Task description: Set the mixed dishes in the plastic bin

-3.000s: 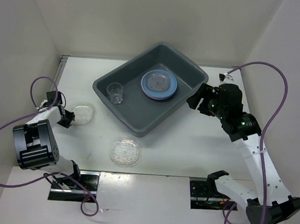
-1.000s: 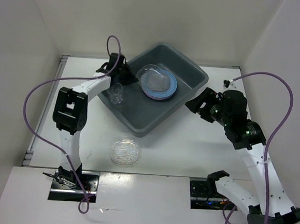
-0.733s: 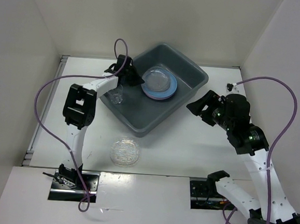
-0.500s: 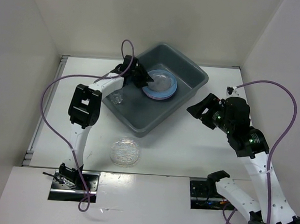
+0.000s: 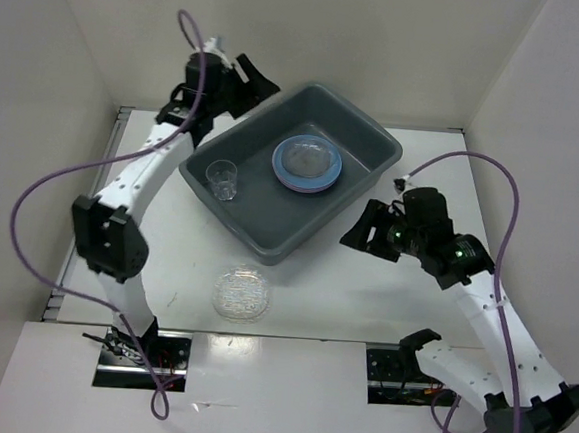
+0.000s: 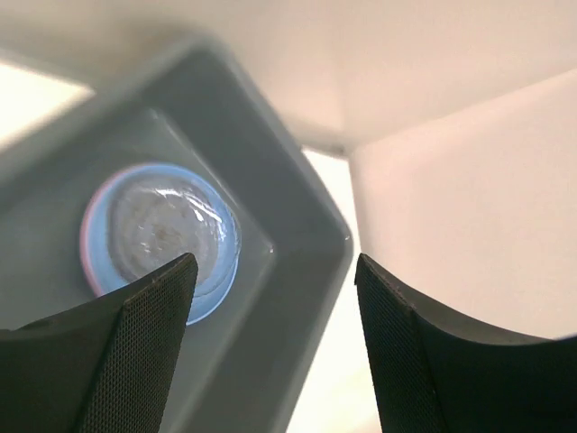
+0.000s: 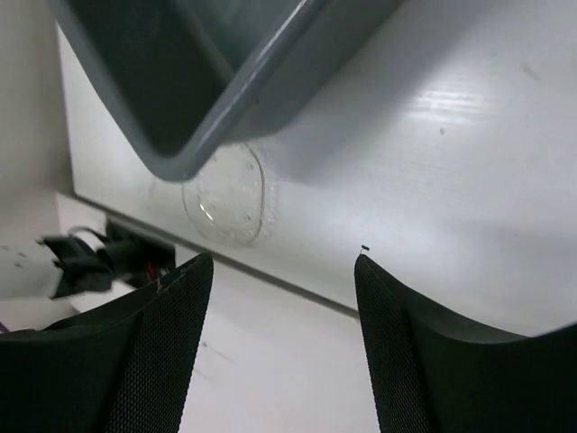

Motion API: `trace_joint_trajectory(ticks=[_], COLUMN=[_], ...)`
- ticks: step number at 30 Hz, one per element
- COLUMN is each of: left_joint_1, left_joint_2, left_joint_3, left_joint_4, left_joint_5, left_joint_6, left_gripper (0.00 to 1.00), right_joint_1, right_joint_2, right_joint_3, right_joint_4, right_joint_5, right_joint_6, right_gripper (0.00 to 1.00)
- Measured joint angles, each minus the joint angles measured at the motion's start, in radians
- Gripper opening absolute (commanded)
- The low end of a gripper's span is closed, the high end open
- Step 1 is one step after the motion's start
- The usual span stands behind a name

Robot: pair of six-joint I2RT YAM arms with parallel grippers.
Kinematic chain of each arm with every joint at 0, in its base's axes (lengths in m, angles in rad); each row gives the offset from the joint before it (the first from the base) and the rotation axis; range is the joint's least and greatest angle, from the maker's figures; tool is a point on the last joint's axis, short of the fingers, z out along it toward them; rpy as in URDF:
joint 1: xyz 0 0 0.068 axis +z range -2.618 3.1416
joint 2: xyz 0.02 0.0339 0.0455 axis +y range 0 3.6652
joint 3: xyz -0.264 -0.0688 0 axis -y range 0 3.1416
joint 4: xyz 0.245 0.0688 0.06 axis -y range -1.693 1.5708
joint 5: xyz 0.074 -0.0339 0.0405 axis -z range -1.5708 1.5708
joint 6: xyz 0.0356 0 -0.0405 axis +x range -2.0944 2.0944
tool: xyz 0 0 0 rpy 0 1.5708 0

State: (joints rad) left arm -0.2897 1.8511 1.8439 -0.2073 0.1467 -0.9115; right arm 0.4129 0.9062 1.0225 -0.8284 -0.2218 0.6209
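Note:
The dark grey plastic bin (image 5: 264, 237) stands slantwise at the table's middle. Inside it lies a stack of blue and pink plates (image 5: 325, 178) with a clear glass dish (image 5: 307, 160) on top, and a small clear cup (image 5: 221, 179) stands at its left end. A clear textured plate (image 5: 241, 292) lies on the table in front of the bin. My left gripper (image 5: 258, 77) hangs open and empty above the bin's far left rim; its wrist view looks down on the stack (image 6: 162, 236) and the bin (image 6: 297, 225). My right gripper (image 5: 357, 227) is open and empty beside the bin's right wall.
White walls close in the table at the back and on both sides. Purple cables loop from both arms. In the right wrist view the bin's near corner (image 7: 194, 108) and the clear plate (image 7: 225, 194) lie ahead of the open fingers (image 7: 153, 343), close to the table's front edge.
My left gripper opened and left the clear dish on the plate stack, then rose back past the bin's far left rim. My right arm swung down and left toward the bin's right wall.

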Motion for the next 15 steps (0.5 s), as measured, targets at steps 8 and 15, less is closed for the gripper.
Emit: trace_joint_trajectory(ticks=[8,15], left_joint_1=[0.105,0.127], left_joint_2=[-0.372,-0.392], left_joint_3=[-0.326,-0.524], left_joint_4=[0.013,-0.049], left_joint_5=[-0.061,-0.081], left_joint_6=[0.027,0.027], left_gripper=[0.79,0.79], right_joint_1=[0.252,0.549], right_joint_2=[0.084,0.127], right_joint_3=[-0.079,-0.231], right_joint_4=[0.007,0.097], right_joint_5=[-0.019,-0.01], right_joint_6=[-0.006,0.153], right_gripper=[0.66,0.66])
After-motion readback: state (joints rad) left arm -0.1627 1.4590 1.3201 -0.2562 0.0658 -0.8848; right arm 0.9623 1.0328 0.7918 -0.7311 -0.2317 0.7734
